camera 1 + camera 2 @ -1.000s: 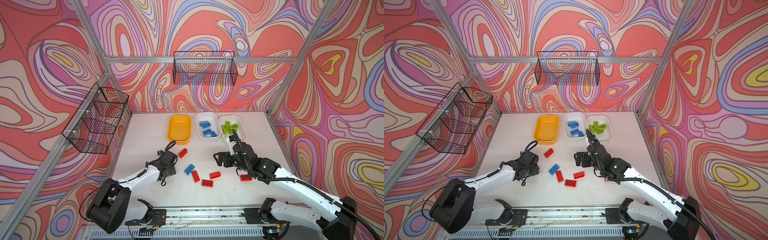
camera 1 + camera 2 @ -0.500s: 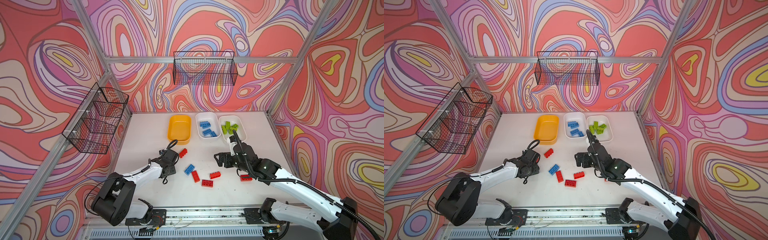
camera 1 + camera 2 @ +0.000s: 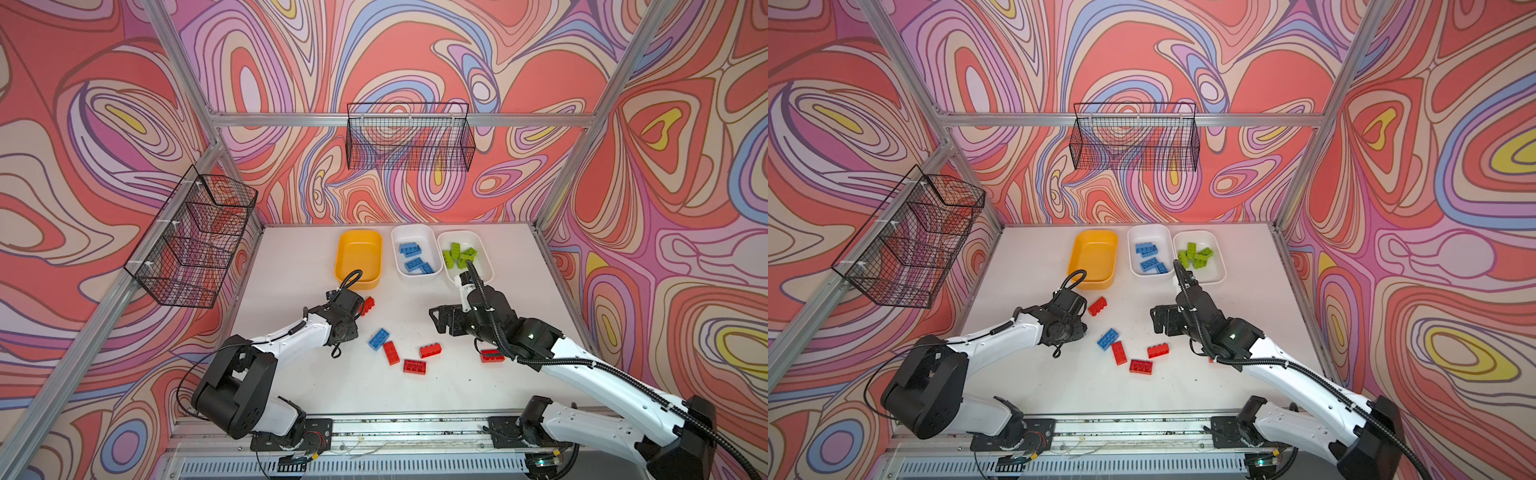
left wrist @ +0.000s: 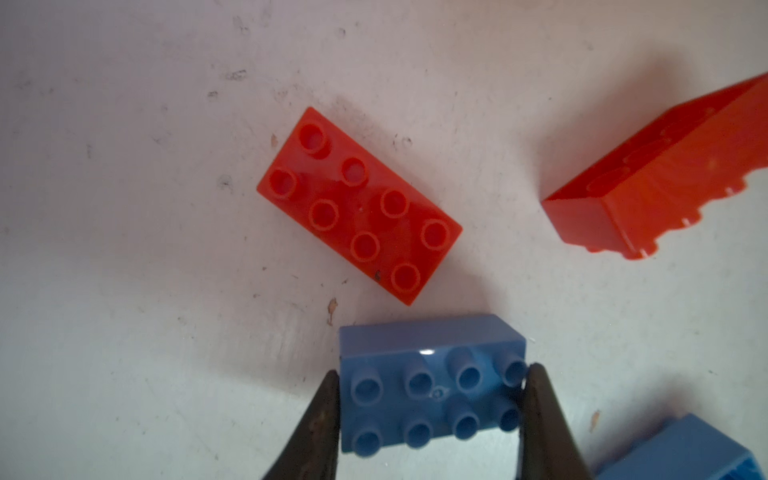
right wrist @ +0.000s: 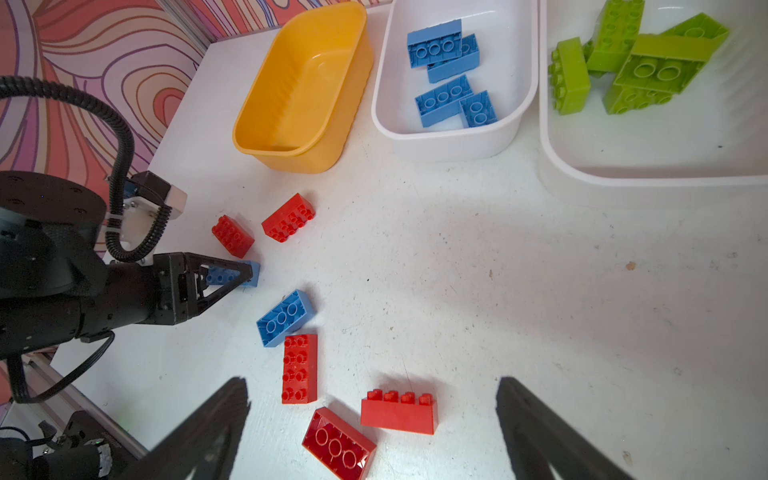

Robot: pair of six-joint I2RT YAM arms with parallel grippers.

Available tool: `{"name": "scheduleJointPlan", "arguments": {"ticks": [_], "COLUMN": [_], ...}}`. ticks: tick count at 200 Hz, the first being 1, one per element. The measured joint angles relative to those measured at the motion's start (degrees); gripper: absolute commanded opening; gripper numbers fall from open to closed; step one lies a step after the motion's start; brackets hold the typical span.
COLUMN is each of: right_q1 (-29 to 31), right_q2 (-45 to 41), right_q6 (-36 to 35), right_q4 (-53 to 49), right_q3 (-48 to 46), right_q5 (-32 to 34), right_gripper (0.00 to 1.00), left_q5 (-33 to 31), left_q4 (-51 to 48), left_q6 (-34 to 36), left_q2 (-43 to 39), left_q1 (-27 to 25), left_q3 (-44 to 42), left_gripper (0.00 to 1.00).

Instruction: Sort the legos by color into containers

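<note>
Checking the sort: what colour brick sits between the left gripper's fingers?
Blue brick, clearest in left wrist view.

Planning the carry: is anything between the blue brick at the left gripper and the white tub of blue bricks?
A red brick on its side lies on the table between the blue brick and that white tub. Above it, nothing visible blocks.

- A robotics lab test cell.
- Bare aluminium frame (image 3: 270,120) boxes in a white desk (image 3: 299,257).
- Printed swirl-pattern walls (image 3: 415,50) close it at 9, 12 and 3 o'clock.
- Left arm (image 3: 291,336) and right arm (image 3: 582,370) stand on a rail (image 3: 407,428) at 6 o'clock.
- A wire basket (image 3: 409,137) hangs at 12 o'clock, a tiered basket (image 3: 191,237) at 9 o'clock.
</note>
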Motion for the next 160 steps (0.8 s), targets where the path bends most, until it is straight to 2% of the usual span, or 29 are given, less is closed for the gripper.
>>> {"name": "scheduleJointPlan", "arguments": {"ticks": [87, 125, 139, 160], "right_q1": [0.0, 0.0, 0.0, 0.0], "right_q2": [-2.4, -3.2, -3.4, -3.8], "right_q6": [0.0, 0.0, 0.0, 0.0], "right_q4": [-0.3, -0.9, -1.4, -2.1], "right_q3": [-0.4, -0.6, -0.7, -0.8], "right_q5": [1.7, 2.1, 2.4, 2.8], "right_gripper": [0.98, 0.98, 0.98, 0.98], "left_q5": [-0.1, -0.7, -0.8, -0.7], "left_q4": [-3.0, -2.6, -1.7, 0.1], "left_q6": [1.0, 2.3, 2.7, 3.2], "left_q2": [1.6, 5.6, 6.4, 7.7], "left_q1": [-1.4, -1.4, -1.4, -1.4], "left_q3": [3.9, 6.5, 7.2, 8.2], "left_gripper": [0.27, 0.31, 0.34, 0.47]}}
